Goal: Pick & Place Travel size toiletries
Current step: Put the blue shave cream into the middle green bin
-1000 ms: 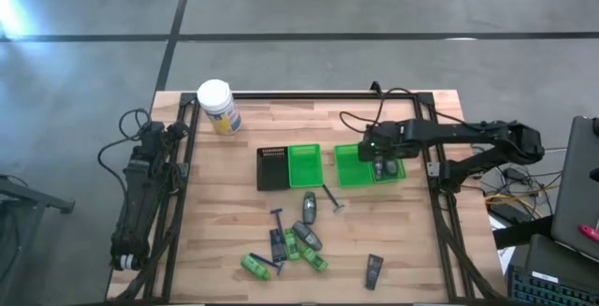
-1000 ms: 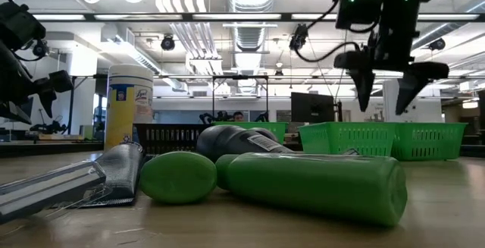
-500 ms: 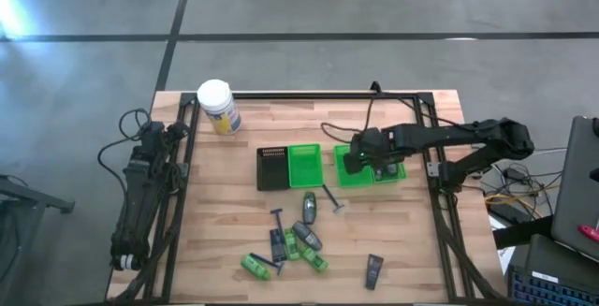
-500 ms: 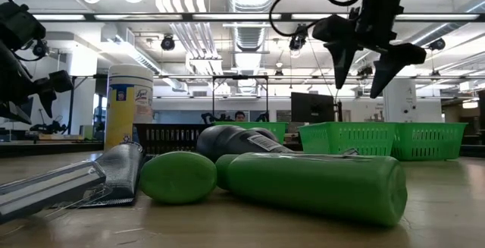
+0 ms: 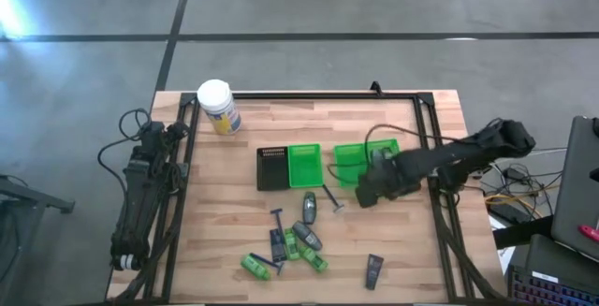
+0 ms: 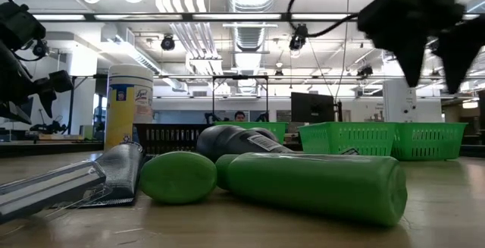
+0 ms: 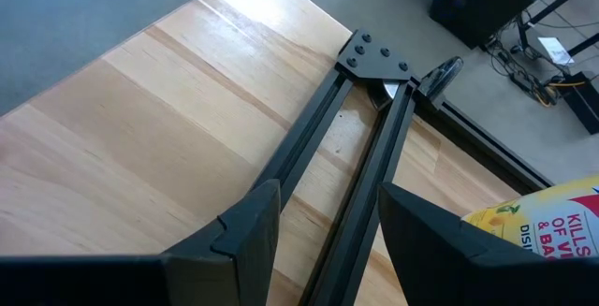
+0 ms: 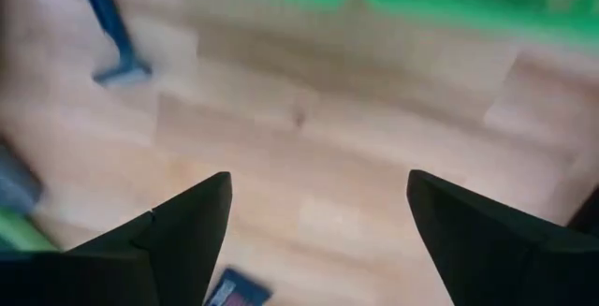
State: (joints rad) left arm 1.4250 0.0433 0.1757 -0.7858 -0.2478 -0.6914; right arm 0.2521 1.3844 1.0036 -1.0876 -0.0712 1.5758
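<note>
Travel size toiletries [image 5: 298, 240] lie scattered near the table's front edge.
The right gripper [image 5: 367, 194], fingers spread and empty, has swung off the right green tray [image 5: 348, 158] toward the near side, so I judge a drop is done and another pick starting. Motion blur hides its target. The left gripper [image 7: 323, 226] waits far left, fingers apart.

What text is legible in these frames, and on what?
"KILLS", "OF VI", "& BA", "DIS": partial words, cut off at the frame edge, on the yellow label of the white-lidded jar, left wrist view.
Same jar's label in the low view: "LYSOL"; other print too small to read.
Label on the dark grey tube: too blurred to read.
Nothing else readable.
</note>
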